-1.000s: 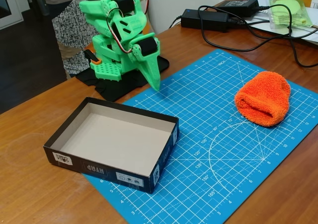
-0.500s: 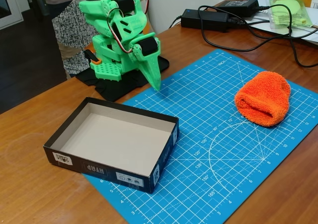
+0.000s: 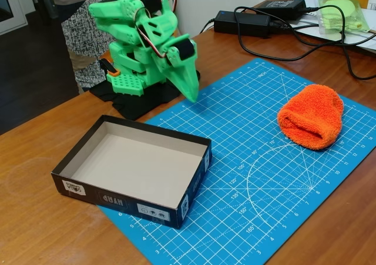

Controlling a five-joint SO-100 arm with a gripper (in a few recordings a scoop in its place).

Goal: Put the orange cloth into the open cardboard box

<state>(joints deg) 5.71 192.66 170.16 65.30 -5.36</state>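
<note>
The orange cloth (image 3: 312, 116), a fluffy folded pad, lies on the right part of the blue cutting mat (image 3: 258, 177). The open cardboard box (image 3: 135, 171), black outside and pale brown inside, stands empty at the mat's left edge. My green gripper (image 3: 191, 94) points down over the mat's far left corner, folded close to the arm's base. Its fingers lie together, shut on nothing. It is well left of the cloth and behind the box.
Black power bricks (image 3: 242, 22) and cables (image 3: 329, 47) lie at the back of the wooden table. A clear bag of pale green items (image 3: 343, 12) sits at the far right corner. A person (image 3: 82, 36) stands behind the arm's base.
The arm has begun to lift and swing slightly right; the gripper tip shifted right and a little up. Cloth and box have not moved.
</note>
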